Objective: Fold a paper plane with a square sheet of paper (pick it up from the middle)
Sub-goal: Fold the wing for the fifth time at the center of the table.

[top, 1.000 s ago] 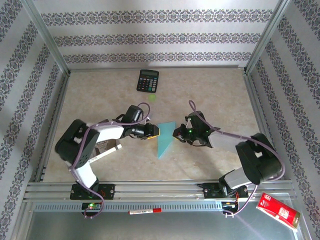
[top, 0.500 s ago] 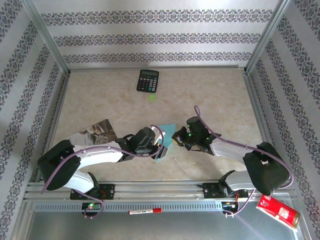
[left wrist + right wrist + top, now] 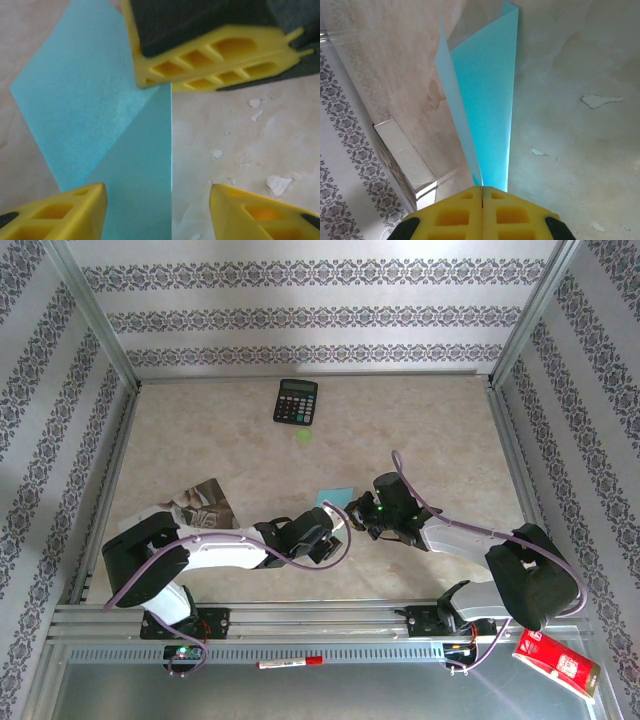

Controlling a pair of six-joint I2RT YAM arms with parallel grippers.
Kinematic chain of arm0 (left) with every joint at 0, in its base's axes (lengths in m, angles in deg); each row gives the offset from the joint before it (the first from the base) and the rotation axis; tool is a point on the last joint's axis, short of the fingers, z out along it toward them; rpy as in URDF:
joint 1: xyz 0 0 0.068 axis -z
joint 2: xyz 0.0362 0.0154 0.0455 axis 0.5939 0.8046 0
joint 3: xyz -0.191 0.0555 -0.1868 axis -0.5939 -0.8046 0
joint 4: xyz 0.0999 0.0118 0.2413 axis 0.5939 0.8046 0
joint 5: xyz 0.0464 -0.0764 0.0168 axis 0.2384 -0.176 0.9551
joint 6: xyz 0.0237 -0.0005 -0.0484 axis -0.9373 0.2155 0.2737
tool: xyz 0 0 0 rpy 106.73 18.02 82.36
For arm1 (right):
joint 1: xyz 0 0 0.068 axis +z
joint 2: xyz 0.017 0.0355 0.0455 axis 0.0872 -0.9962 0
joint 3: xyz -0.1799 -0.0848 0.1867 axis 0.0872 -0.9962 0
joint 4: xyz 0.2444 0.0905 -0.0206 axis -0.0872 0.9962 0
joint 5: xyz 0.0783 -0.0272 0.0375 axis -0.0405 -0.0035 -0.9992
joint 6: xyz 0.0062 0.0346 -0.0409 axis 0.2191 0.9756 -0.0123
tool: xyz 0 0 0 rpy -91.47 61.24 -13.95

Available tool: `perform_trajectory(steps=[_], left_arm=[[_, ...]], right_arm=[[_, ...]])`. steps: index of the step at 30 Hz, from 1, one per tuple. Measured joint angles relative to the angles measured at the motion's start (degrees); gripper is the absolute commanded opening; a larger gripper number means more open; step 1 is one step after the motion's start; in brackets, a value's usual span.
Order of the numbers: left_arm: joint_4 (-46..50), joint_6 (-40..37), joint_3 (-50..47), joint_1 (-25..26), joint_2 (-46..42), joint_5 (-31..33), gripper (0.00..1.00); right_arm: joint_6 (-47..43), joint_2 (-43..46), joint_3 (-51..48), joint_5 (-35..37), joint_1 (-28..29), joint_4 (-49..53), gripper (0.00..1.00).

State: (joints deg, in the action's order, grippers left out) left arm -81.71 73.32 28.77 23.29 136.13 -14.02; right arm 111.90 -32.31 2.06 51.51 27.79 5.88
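The square sheet of paper [image 3: 95,110] is light cyan and folded, with a diagonal crease and a straight right edge. In the left wrist view it is held up off the table. My left gripper [image 3: 160,215] is open just above it. One finger [image 3: 60,212] is over the paper, the other finger [image 3: 265,212] over bare table, and the paper's edge runs between them. My right gripper [image 3: 482,197] is shut on one end of the paper [image 3: 487,90], which rises in two flaps from its closed fingertips. From above, both grippers [image 3: 330,532] [image 3: 357,512] meet at the paper [image 3: 335,497].
A black calculator [image 3: 296,400] lies at the back. A photo-printed booklet [image 3: 195,505] lies behind my left arm. A red box [image 3: 555,660] and a pen [image 3: 290,663] rest in front of the rail. The table surface [image 3: 250,140] has chipped spots.
My left arm stretched out low towards the paper and its jaws opened wider. My right gripper, still shut, stayed at about the same height with the paper, which now shows less from above.
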Motion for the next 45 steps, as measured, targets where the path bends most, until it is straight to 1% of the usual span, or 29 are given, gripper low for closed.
perform_trajectory(steps=[3,7,9,18,20,26,28,33,43,45], left_arm=[[0.0,-1.0,0.9,0.0,0.7,1.7,0.45],[0.3,-1.9,1.4,0.2,1.2,3.2,0.41],[0.6,-2.3,1.4,0.2,1.4,3.8,0.37],[1.3,-2.6,1.4,0.2,1.9,4.2,0.21],[1.3,-2.6,1.5,0.2,2.1,4.2,0.19],[1.5,-2.6,1.6,0.2,2.3,4.0,0.18],[1.6,-2.6,1.7,0.2,2.3,4.0,0.21],[2.2,-2.4,1.9,0.2,2.8,3.8,0.21],[2.4,-1.7,2.0,0.2,3.0,3.5,0.08],[2.3,-1.3,2.0,0.2,3.0,3.4,0.06]], right_arm=[[0.2,-0.1,0.0,0.0,0.0,-0.2,0.00],[0.2,-0.4,0.0,0.0,0.0,-0.8,0.00],[0.2,-0.6,-0.1,0.0,0.0,-0.8,0.00],[0.3,-1.7,-0.3,0.0,0.0,-1.7,0.00],[0.4,-1.9,-0.3,0.0,0.0,-2.1,0.00],[0.4,-2.2,-0.3,0.0,0.1,-2.4,0.00],[0.4,-2.5,-0.3,0.0,0.4,-2.5,0.00],[0.9,-3.5,-0.3,0.0,0.5,-2.9,0.00],[1.5,-3.8,-0.3,0.4,0.7,-3.4,0.00],[1.5,-3.8,-0.3,0.4,0.7,-3.4,0.02]])
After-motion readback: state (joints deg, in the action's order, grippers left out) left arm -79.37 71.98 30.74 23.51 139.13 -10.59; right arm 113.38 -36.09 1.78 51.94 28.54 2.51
